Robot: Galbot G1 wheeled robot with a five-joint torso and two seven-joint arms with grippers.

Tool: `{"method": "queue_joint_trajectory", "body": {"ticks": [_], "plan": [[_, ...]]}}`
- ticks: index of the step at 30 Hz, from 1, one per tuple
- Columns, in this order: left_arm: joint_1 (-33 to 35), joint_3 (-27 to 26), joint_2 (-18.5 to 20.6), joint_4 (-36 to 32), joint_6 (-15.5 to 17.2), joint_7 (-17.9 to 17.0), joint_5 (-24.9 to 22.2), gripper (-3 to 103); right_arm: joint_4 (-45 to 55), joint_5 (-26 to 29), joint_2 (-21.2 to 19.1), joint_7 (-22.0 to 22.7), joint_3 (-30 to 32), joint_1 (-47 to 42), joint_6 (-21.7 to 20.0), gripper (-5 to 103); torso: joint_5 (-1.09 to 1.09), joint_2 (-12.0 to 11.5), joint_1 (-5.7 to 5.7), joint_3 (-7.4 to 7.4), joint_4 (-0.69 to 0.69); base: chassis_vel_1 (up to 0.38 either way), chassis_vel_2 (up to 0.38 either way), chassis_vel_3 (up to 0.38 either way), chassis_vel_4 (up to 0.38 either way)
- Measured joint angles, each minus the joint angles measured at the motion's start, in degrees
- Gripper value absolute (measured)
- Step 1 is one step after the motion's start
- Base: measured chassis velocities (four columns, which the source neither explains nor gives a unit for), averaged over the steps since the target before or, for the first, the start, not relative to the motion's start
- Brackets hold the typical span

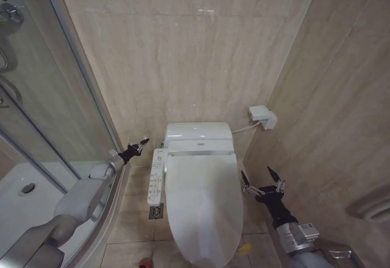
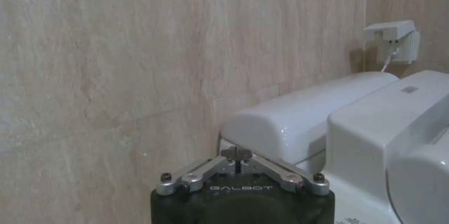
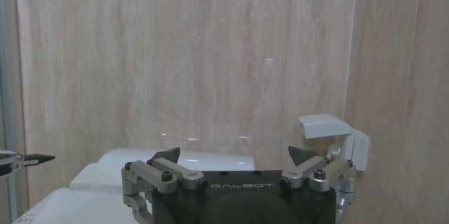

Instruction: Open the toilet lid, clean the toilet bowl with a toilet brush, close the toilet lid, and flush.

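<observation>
Our right gripper (image 1: 262,178), fingers spread, hangs just right of the closed toilet lid (image 1: 201,204); our left gripper (image 1: 141,142), clenched, sits far-left.

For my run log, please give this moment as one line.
toilet lid: closed | left gripper: shut, empty, beside tank | right gripper: open, empty, right of toilet bowl
</observation>
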Motion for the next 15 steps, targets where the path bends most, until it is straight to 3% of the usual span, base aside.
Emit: {"method": "queue_joint_trajectory", "body": {"ticks": [15], "plan": [[0.8,-0.1,0.0,0.8,-1.0,0.7,0.0,0,0.0,0.0,0.0,0.0,0.0,0.0,0.0,100,0.0,0.0,0.0,0.0,0.0,-0.058,0.033,0.058,-0.028]]}}
